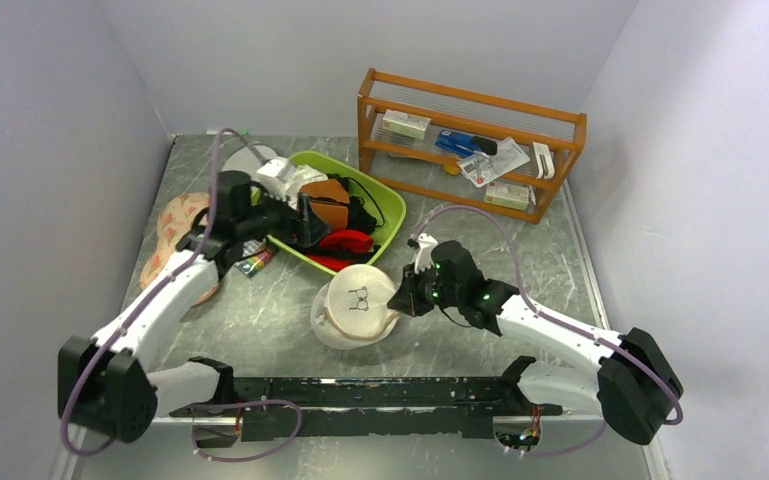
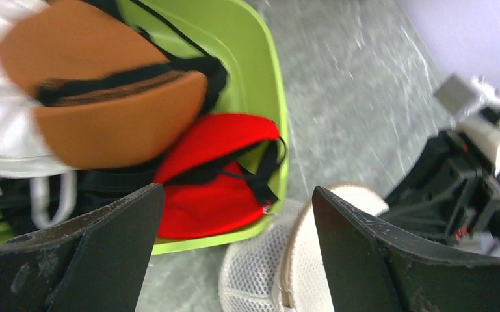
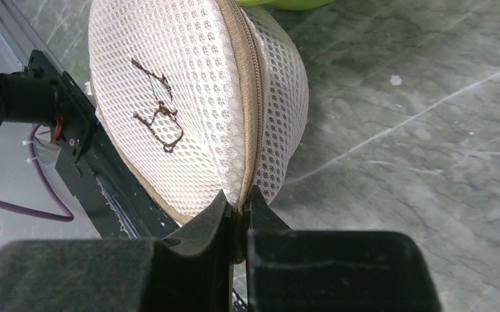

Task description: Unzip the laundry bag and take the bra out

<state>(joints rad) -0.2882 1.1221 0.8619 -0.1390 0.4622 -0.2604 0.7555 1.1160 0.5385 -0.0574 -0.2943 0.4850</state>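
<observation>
Right wrist shows the bag (image 3: 188, 110), a round drum of white honeycomb mesh with a tan zip (image 3: 251, 97), on the marbled table (image 3: 429, 130) beside the glossy green bin (image 2: 270, 84). The right gripper (image 3: 239, 207) pinches the zip seam; the left gripper (image 2: 235, 192) gapes. Mesh hides the contents.

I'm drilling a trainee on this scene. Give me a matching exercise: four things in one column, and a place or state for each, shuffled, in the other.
1 laundry bag
2 left gripper
3 right gripper
4 wooden rack

A shut on the bag's zipper seam
B rear right corner
C open
D white mesh with a dark squiggle

Pairs: 1-D, 2-C, 3-A, 4-B
</observation>
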